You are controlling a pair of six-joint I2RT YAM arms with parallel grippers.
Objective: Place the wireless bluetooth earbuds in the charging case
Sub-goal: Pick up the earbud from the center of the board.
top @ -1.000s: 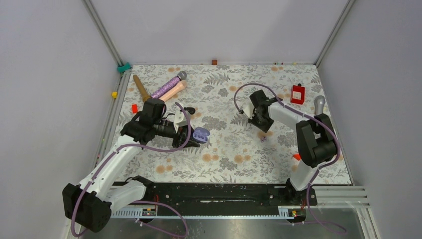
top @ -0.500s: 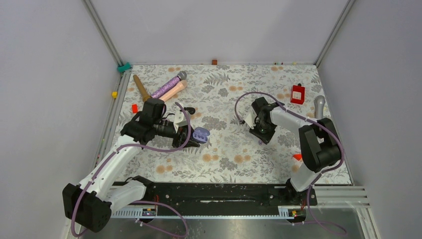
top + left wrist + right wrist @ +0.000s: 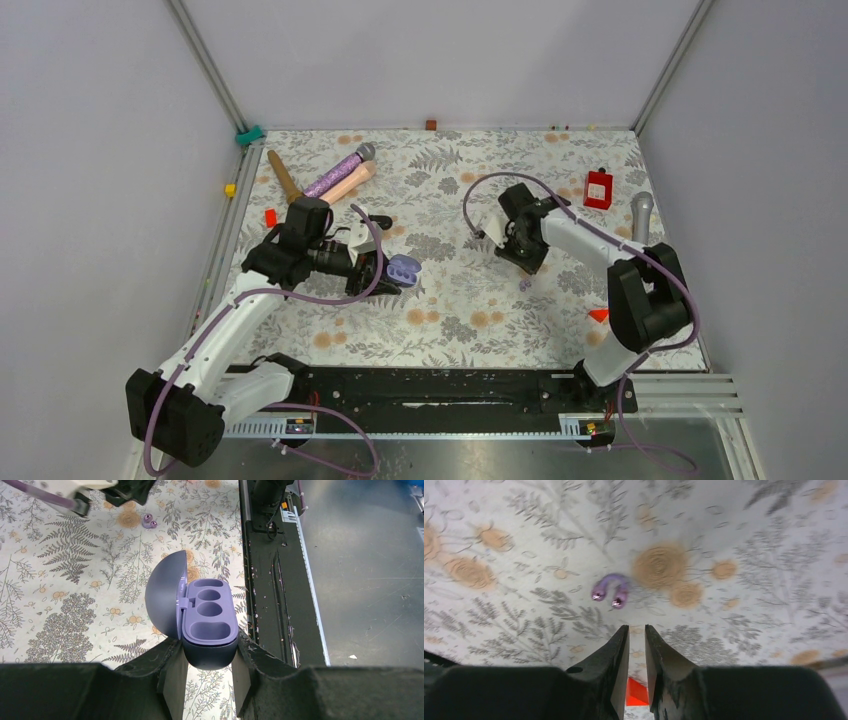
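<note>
My left gripper [image 3: 388,272] is shut on the base of the purple charging case [image 3: 209,615], which it holds with its lid open and its wells empty; the case also shows in the top view [image 3: 404,267]. Two purple earbuds [image 3: 610,590] lie side by side on the floral cloth, and they also show in the top view [image 3: 527,283] and far off in the left wrist view [image 3: 148,520]. My right gripper [image 3: 637,630] hovers just short of them. Its jaws are almost together, with nothing between them. In the top view the right gripper [image 3: 523,262] is just behind the earbuds.
A purple glitter microphone [image 3: 335,172], a pink one [image 3: 350,182] and a brown handle [image 3: 283,175] lie at the back left. A red box [image 3: 598,188] and a grey microphone [image 3: 641,212] are at the right. A red piece [image 3: 598,314] lies near the right arm.
The right wrist swung slightly toward the near side, then back up and left; the earbuds stay on the cloth. The left arm and the case have not moved.
</note>
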